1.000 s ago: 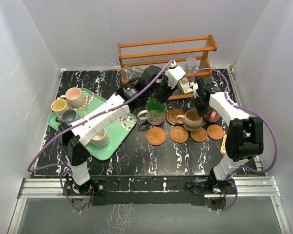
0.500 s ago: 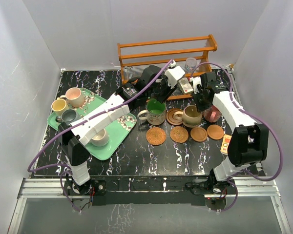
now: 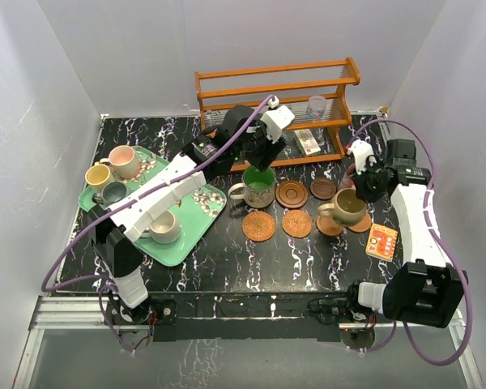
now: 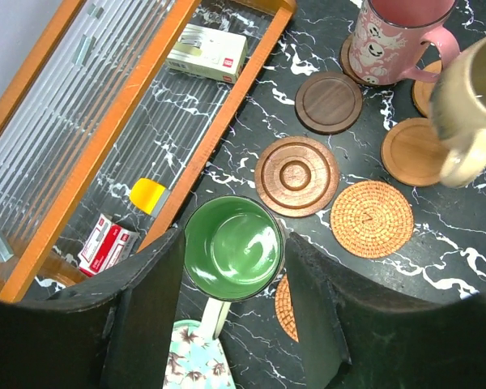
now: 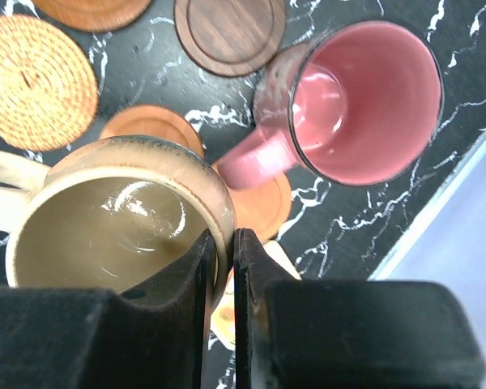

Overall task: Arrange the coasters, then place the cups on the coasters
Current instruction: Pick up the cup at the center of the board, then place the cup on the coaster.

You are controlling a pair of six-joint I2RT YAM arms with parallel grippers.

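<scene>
Top external shows the left claw (image 3: 259,162) open over the green mug (image 3: 259,186), hanging well above it. That mug stands upright, mouth up, on the black marbled counter (image 3: 227,259) just in front of the wooden rack (image 3: 275,81). Its handle points left toward the green tray (image 3: 198,225).

The right claw (image 5: 224,243) is pinched closed on the rim of the tan mug (image 5: 113,219), one finger inside and one outside. This mug is mouth up with its handle pointing left, over the two orange-brown coasters (image 3: 360,220) at the right end of the group. Whether it rests on them I cannot tell. The pink mug (image 5: 364,97) stands upright just behind it, handle aimed at the tan mug.

From above I count six coasters lying flat:
- two woven coasters (image 3: 259,225) side by side
- one ringed dark coaster (image 3: 291,193) just beside the green mug
- one smooth dark coaster (image 3: 323,189)
- the two orange-brown ones

The left wrist view shows a seventh disc (image 4: 346,63) under the pink mug.

I count seven mugs. Four are upright on the tray: a yellow mug (image 3: 97,176), a dark grey mug (image 3: 113,193), a pale mug (image 3: 123,160) with a pinkish inside, and a cream mug (image 3: 164,230).
</scene>
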